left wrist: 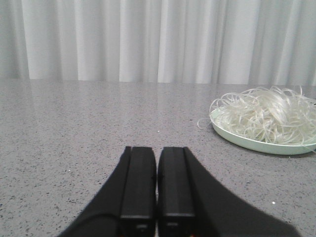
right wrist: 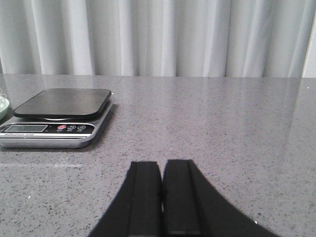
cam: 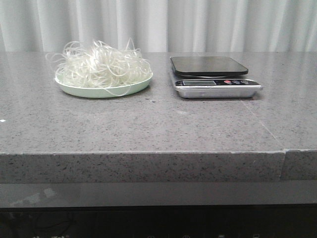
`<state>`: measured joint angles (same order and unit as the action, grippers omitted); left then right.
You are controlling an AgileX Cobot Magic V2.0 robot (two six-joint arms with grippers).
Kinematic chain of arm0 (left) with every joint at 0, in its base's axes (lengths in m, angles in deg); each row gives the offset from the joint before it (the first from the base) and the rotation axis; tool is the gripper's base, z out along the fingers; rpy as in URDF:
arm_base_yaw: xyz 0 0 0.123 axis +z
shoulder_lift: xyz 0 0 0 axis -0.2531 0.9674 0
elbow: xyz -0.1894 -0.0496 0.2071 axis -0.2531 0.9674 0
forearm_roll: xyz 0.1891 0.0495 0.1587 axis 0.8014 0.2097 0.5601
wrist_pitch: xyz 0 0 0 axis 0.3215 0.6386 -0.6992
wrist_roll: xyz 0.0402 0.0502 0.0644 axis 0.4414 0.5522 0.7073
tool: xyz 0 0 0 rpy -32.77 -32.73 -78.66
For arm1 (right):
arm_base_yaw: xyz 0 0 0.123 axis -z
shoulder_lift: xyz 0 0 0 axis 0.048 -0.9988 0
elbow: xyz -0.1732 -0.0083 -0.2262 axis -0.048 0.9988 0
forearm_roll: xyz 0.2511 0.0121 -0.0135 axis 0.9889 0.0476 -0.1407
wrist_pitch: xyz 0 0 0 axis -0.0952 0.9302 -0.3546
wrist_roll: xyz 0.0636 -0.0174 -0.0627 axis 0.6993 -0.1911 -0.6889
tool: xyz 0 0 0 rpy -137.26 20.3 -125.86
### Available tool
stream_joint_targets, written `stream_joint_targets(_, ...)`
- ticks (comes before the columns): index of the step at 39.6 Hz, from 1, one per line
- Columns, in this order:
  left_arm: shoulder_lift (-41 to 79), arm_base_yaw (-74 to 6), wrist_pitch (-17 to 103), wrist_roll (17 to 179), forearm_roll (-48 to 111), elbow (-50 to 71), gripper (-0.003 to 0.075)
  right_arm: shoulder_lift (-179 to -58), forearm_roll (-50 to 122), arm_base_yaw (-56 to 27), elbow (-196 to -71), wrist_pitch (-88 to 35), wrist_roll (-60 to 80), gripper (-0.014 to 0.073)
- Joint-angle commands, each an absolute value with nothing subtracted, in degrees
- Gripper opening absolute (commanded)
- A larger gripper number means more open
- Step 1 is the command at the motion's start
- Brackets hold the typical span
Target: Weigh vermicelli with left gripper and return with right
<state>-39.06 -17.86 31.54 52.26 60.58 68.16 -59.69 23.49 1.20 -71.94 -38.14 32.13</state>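
Observation:
The vermicelli (cam: pixel 103 63) is a loose whitish tangle heaped on a pale green plate (cam: pixel 101 90) at the back left of the table. The left wrist view shows the same vermicelli (left wrist: pixel 269 113) on its plate (left wrist: pixel 252 143), well ahead of my left gripper (left wrist: pixel 157 150), which is shut and empty. A silver kitchen scale (cam: pixel 213 74) with a dark platform stands at the back right. My right gripper (right wrist: pixel 162 164) is shut and empty, low over the table, with the scale (right wrist: pixel 59 116) ahead and off to one side. Neither gripper shows in the front view.
The grey speckled stone table (cam: pixel 158 124) has its front edge close to the camera, with a seam (cam: pixel 284 148) at the right. White curtains (cam: pixel 158 25) hang behind the table.

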Motion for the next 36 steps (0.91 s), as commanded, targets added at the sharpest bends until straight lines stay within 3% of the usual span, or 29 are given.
stream_joint_targets(1, -40.39, -18.24, 26.62, 51.7, 60.48, 70.31, 0.0155, -58.81, 23.44, 1.48, -72.08, -43.12, 31.77, 0.0165)
stream_joint_targets(29, -40.39, -18.24, 24.09, 51.7, 60.49, 70.31, 0.0155, -58.81, 23.44, 1.48, -72.24, -44.4, 31.77, 0.0165)
stream_joint_targets(36, -40.31, -18.24, 22.51, 51.7, 60.49, 65.64, 0.0155, -58.81, 23.49, 1.48, -77.84, -41.94, 31.77, 0.0165)
